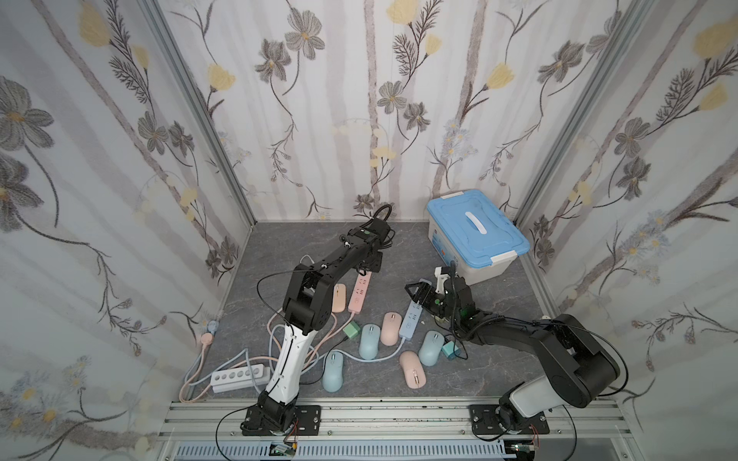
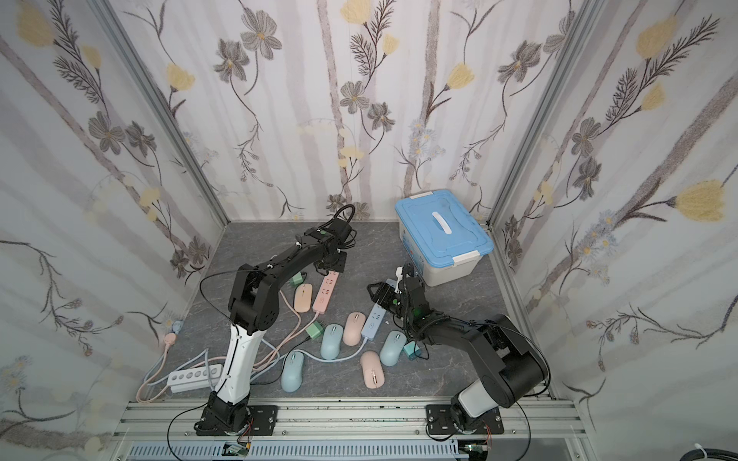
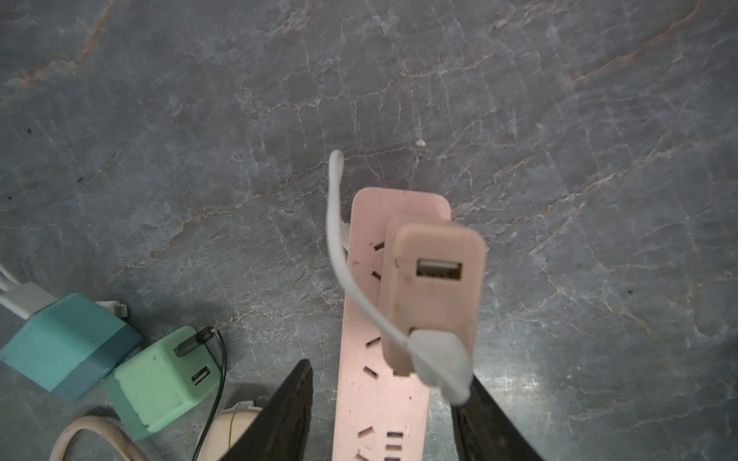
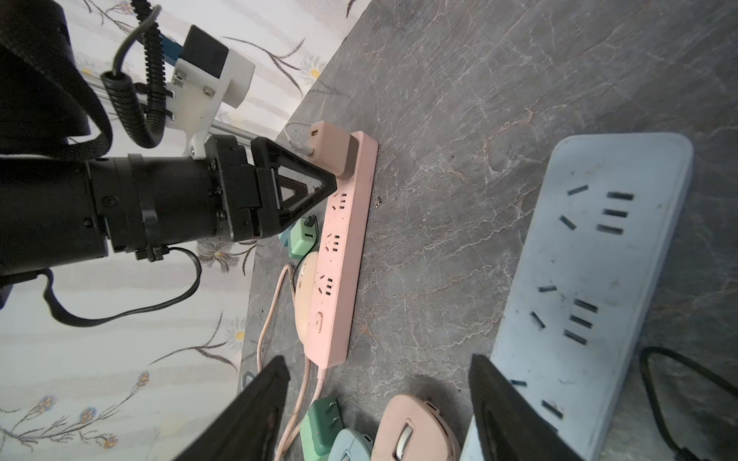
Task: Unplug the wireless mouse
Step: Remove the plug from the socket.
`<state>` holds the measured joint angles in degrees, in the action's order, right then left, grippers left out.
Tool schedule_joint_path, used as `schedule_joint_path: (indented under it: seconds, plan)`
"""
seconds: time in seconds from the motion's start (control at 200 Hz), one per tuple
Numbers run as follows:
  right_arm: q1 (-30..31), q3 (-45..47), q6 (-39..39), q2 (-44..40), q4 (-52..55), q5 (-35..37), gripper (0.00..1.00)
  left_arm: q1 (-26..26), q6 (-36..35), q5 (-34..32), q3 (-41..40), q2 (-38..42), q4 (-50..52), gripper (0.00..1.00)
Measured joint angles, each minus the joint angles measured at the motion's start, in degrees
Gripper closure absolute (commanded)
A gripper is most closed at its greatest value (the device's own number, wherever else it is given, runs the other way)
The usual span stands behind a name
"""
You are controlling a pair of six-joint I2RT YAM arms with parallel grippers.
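Note:
A pink power strip lies left of centre, with a cream-pink mouse beside it. A pink USB adapter is plugged into the strip's far end. A white USB plug with a thin white cable sits in the adapter. My left gripper hangs over that end, its jaws apart on either side of the strip. One finger is close against the white plug. My right gripper hovers open near the centre, holding nothing.
Several blue and pink mice lie near the front, with a blue power strip, a white one and tangled cables. Green and teal chargers sit beside the pink strip. A blue-lidded box stands at the back right.

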<state>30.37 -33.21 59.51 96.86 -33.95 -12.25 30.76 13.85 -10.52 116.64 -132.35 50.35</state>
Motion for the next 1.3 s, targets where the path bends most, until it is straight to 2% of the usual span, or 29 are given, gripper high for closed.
schedule_joint_path:
  seconds: [0.28,0.395,0.654,0.814,0.944,1.184,1.299]
  plan:
    - [-0.07,-0.98,0.0,1.38,0.0,-0.02,0.28,-0.04,-0.15,-1.25,9.25,-5.6,1.64,0.56]
    - [-0.13,-1.14,0.0,1.64,0.02,-0.02,0.28,-0.02,-0.15,-1.97,10.67,-7.1,2.21,0.59]
    - [-0.22,-1.7,0.0,2.34,-0.07,-0.17,0.28,-0.02,-0.37,-3.34,10.75,-7.63,2.34,0.81]
    - [0.02,-2.99,-0.46,3.89,-0.15,-1.44,0.27,0.04,-0.35,-3.5,10.08,-7.28,1.97,1.0]
    - [0.33,-4.98,-1.18,6.03,-1.53,-3.43,0.27,0.02,-0.35,-1.95,5.55,-4.02,0.9,1.0]
    - [2.56,-12.96,-3.1,12.87,-3.65,-7.74,0.25,-0.02,-0.39,5.57,-5.31,6.88,-5.22,1.0]
    - [4.22,-16.7,-3.45,17.2,-5.29,-9.25,0.28,-0.02,-0.42,8.81,-8.33,9.01,-7.63,1.0]
